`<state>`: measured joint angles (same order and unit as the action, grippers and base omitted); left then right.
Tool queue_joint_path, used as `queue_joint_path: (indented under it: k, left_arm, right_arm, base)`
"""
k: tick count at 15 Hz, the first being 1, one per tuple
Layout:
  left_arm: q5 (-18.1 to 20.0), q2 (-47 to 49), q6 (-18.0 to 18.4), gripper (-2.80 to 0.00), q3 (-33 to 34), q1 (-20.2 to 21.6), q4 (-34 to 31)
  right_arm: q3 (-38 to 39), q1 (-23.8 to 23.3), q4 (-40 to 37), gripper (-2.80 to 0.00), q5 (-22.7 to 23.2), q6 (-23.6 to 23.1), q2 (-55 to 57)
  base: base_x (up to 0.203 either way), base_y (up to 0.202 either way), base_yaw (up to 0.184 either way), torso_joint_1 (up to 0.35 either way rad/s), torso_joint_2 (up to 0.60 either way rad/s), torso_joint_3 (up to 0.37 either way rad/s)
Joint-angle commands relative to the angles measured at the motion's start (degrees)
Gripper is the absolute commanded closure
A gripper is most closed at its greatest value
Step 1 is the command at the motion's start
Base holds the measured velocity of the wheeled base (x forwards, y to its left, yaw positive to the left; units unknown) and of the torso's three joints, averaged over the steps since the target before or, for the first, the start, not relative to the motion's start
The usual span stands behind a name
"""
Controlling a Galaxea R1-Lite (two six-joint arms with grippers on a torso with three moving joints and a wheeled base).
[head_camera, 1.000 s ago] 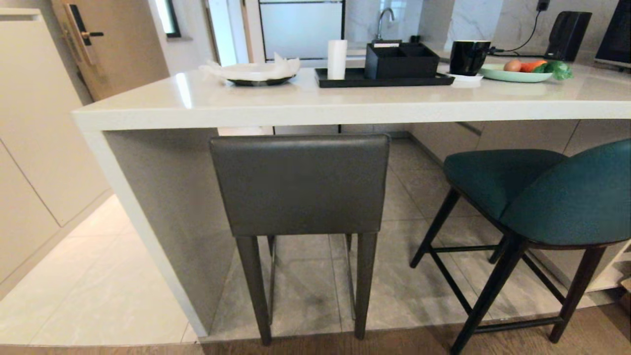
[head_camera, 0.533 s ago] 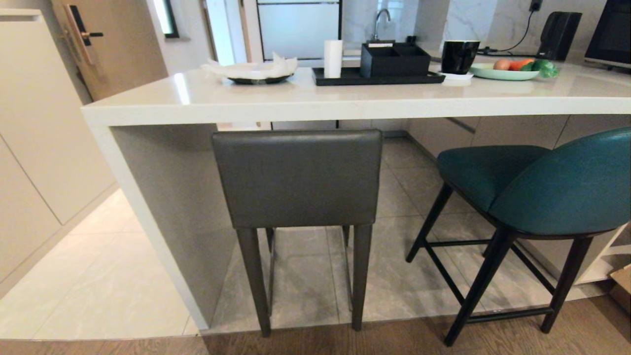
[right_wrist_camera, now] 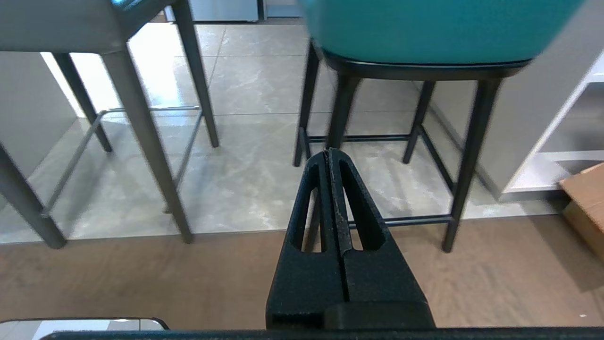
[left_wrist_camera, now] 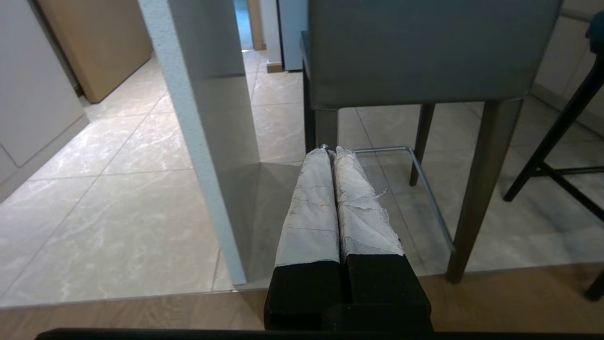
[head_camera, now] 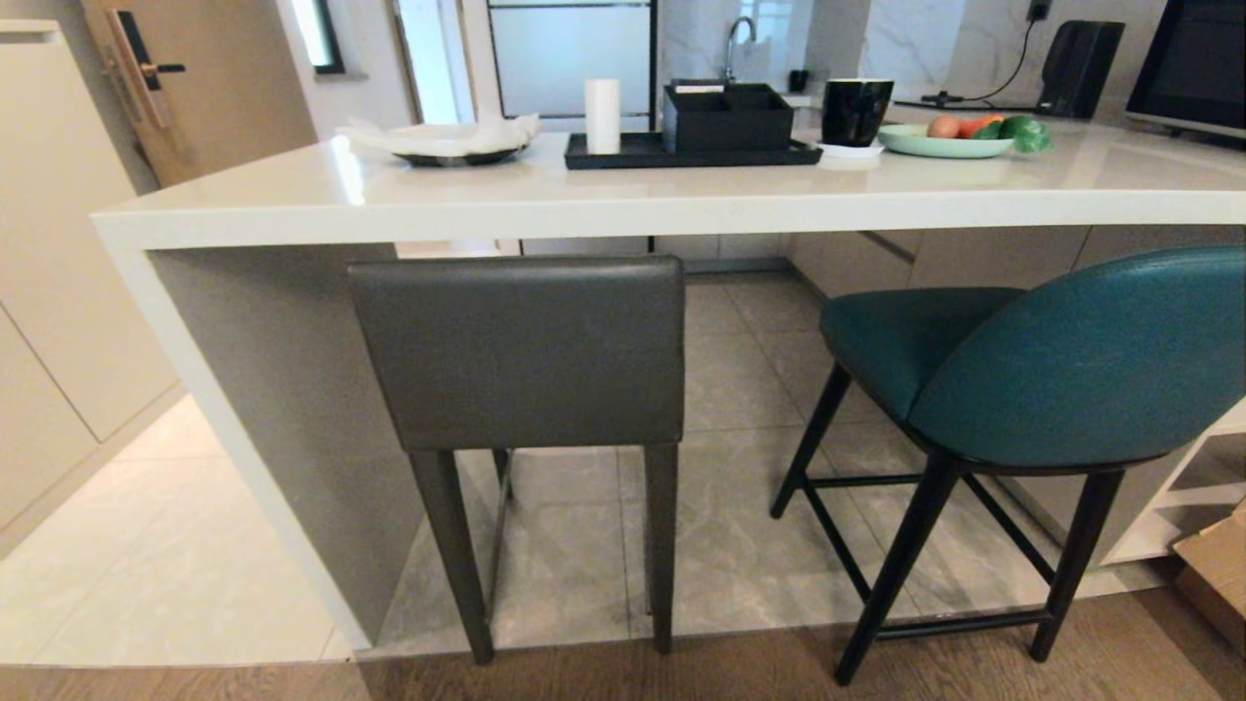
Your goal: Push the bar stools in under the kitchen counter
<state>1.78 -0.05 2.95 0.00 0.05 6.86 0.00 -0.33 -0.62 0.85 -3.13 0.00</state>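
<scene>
Two bar stools stand at the kitchen counter (head_camera: 623, 206), a thick white slab with a white end panel (head_camera: 224, 428) on the left. The grey stool (head_camera: 516, 350) has its low back just under the counter's front edge. The teal stool (head_camera: 1061, 365) stands further out to the right, turned at an angle. Neither arm shows in the head view. My left gripper (left_wrist_camera: 330, 150) is shut and empty, low, facing the grey stool (left_wrist_camera: 424, 52) and the end panel (left_wrist_camera: 198, 141). Also shut and empty, my right gripper (right_wrist_camera: 328, 152) hangs low before the teal stool (right_wrist_camera: 424, 28).
On the counter stand a black tray (head_camera: 691, 153) with a box, a white roll (head_camera: 603, 115), a black mug (head_camera: 857, 111), a plate of vegetables (head_camera: 959, 141) and a dish (head_camera: 448, 146). A cardboard box (head_camera: 1217, 565) sits at the floor's right. Cabinets (head_camera: 49, 292) line the left.
The whole head view has shifted: counter and stools have slid to the left in the picture, so the camera has moved. Neither stool has moved relative to the counter.
</scene>
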Motion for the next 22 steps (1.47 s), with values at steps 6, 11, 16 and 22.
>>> queue_joint_path:
  k: [6, 11, 16, 22]
  left_arm:
    - [0.0, 0.0, -1.3, 0.00, 2.3, 0.0, 0.1]
    - [-0.1, 0.0, -1.5, 0.00, 2.3, 0.0, 0.1]
    - [-0.1, 0.0, -1.4, 0.00, 2.3, 0.0, 0.1]
    - [-0.1, 0.0, -1.5, 0.00, 2.3, 0.0, 0.1]
  right_arm:
    - [0.1, 0.0, 0.2, 0.00, -0.8, 2.1, 0.0]
    - [0.1, 0.0, 0.2, 0.00, -0.7, 2.0, 0.0]
    - [0.1, 0.0, 0.2, 0.00, -0.7, 1.9, 0.0]
    - [0.1, 0.0, 0.1, 0.00, 0.1, -1.0, 0.0]
  base:
    - [0.000, -0.196, 0.000, 0.003, 0.00, 0.002]
    - [0.000, -0.048, 0.000, 0.043, -0.15, -0.146]
    - [0.000, 0.000, 0.000, 0.157, -0.46, -0.293]
    - [0.000, 0.000, 0.000, 0.144, -0.37, -0.225]
